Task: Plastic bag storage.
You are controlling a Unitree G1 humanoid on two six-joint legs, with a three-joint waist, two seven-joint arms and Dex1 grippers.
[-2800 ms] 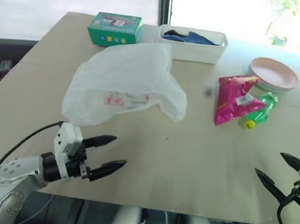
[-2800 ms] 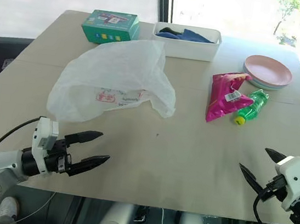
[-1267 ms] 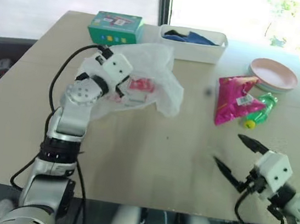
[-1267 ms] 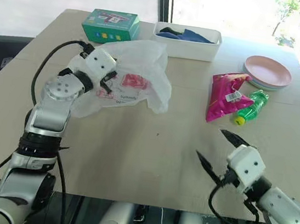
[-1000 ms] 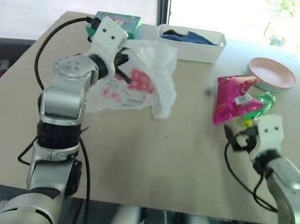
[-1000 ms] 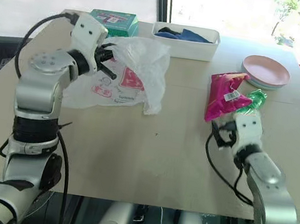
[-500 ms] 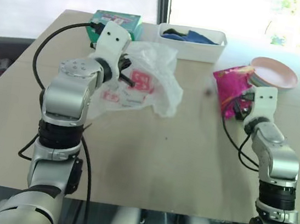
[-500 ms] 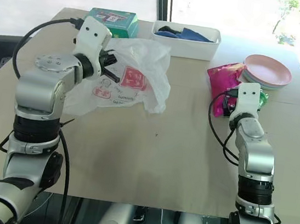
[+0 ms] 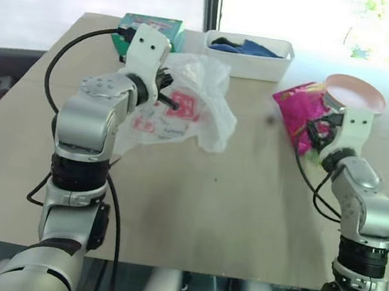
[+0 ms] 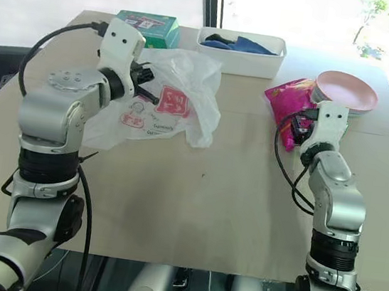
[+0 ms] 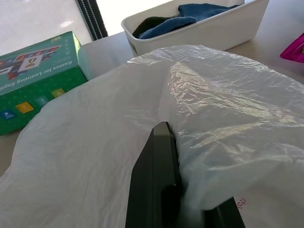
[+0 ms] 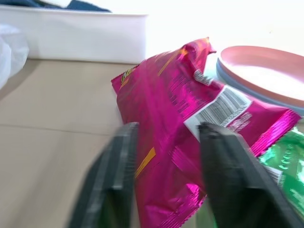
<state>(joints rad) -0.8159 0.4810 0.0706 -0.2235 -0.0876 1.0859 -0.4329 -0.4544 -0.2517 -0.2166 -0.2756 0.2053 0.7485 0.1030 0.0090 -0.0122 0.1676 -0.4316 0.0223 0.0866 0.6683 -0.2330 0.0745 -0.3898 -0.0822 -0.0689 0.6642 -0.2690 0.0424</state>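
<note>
Since the earlier frames, both arms have come forward from the near edge of the desk (image 9: 191,224): the left tool (image 10: 147,85) is now clamped shut on a fold of the plastic bag (image 9: 185,108), and the right tool (image 12: 164,175) stands with jaws apart on either side of the pink snack packet (image 12: 185,123). That bag lies bunched at the desk's far left, just short of the green box (image 9: 152,29) and white bin (image 9: 255,64). Open desk surface remains between the arms, while the pink plate (image 10: 349,90) and a green bottle (image 12: 280,164) crowd the packet's right side.
</note>
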